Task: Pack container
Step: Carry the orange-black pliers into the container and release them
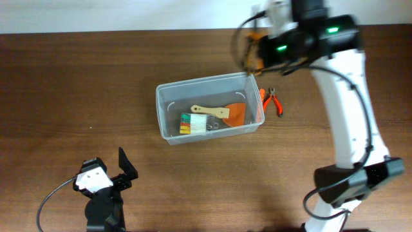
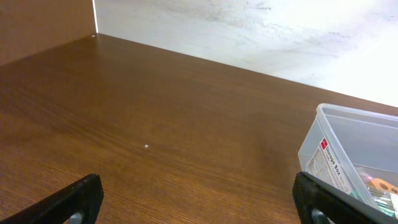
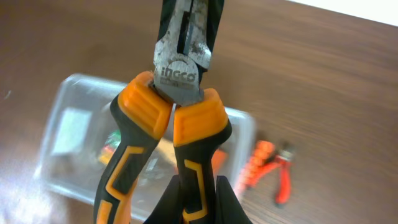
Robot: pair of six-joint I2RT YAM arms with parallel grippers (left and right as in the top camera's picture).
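The clear container (image 1: 162,113) sits mid-bench (image 1: 77,84), with a wooden spatula (image 1: 211,111) and small colourful bits inside. Just right of the container lie small red-handled pliers (image 1: 277,103). Over the container's far right corner the right tool (image 3: 194,190) clamps orange-and-black Ingco pliers (image 3: 180,78). Well to the container's near left, the left tool (image 2: 199,208) gapes wide.

Clear plastic container (image 1: 165,119), rectangular with rounded corners, lidless, upright, partly filled, near the middle of the table (image 1: 77,84)
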